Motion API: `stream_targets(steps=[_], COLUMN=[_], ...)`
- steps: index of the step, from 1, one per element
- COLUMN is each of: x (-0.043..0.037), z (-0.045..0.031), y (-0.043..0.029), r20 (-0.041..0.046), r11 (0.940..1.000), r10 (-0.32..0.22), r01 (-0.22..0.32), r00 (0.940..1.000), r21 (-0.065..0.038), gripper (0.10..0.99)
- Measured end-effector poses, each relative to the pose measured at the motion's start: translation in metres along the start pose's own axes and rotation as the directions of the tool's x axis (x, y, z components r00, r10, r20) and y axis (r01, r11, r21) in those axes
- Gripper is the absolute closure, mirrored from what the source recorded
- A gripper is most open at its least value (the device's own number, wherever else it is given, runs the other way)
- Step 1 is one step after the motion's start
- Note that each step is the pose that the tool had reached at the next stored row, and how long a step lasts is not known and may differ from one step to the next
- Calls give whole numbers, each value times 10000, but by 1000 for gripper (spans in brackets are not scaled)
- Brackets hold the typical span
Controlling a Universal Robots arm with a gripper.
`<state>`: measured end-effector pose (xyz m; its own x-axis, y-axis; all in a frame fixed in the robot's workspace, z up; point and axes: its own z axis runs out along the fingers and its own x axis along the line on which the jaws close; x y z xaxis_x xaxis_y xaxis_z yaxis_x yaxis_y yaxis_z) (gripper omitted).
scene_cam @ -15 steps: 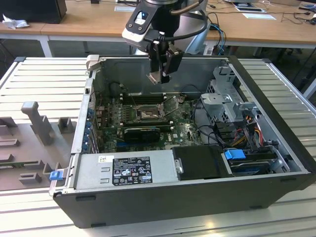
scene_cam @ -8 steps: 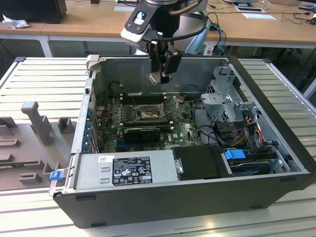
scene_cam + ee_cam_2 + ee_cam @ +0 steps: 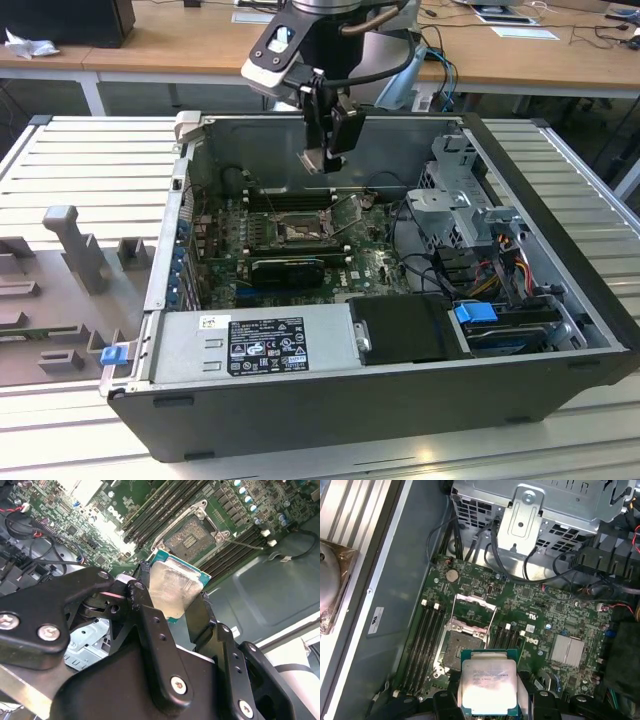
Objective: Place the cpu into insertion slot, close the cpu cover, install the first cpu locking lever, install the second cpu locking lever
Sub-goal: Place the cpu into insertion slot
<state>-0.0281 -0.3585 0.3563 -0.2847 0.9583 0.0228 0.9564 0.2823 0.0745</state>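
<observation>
- The cpu (image 3: 487, 687) is a small flat square chip. Its top is pale, shiny metal, and it has a thin green edge all round.
- The gripper (image 3: 173, 591) holds the cpu up in the air above the insertion slot (image 3: 460, 647). The chip does not touch the slot.
- The two black fingers (image 3: 150, 620) pinch the cpu from two sides. The chip is flat between them, and its metal top faces the cameras in both wrist views.
- The insertion slot is a dark square with a silvery rim, and nothing is in it.
- The cpu cover (image 3: 475, 601) is a thin silvery frame with a big square window. It is flipped open at one edge of the insertion slot.
- Long black memory slots (image 3: 427, 635) run along both sides of the insertion slot.
- The insertion slot sits on a green board (image 3: 545, 610) with many tiny parts. A small silvery block with fins (image 3: 567, 650) is on the board, well apart from the slot.
- Around the insertion slot and its board is an open black computer case (image 3: 400, 400) lying on its side. A grey box with a sticker (image 3: 260, 340) and a metal cage (image 3: 455, 200) with wires are in the case too.
- The case lies on a table of silvery ribbed strips (image 3: 90, 160).
- Grey holder shapes (image 3: 75, 245) stand on the table outside the case, far from the insertion slot.
- Wooden desks (image 3: 170, 40) stand behind the case.
</observation>
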Motion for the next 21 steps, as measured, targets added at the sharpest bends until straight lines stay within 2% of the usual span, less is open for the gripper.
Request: stream_targets(steps=[11,21], x=[-1,-1], z=[7,13], y=[0,0], r20=[34,80], r11=[9987,9936], r10=[509,1130], r01=[-509,-1129], r00=[9987,9936], r21=[-1,-19], gripper=[561,561])
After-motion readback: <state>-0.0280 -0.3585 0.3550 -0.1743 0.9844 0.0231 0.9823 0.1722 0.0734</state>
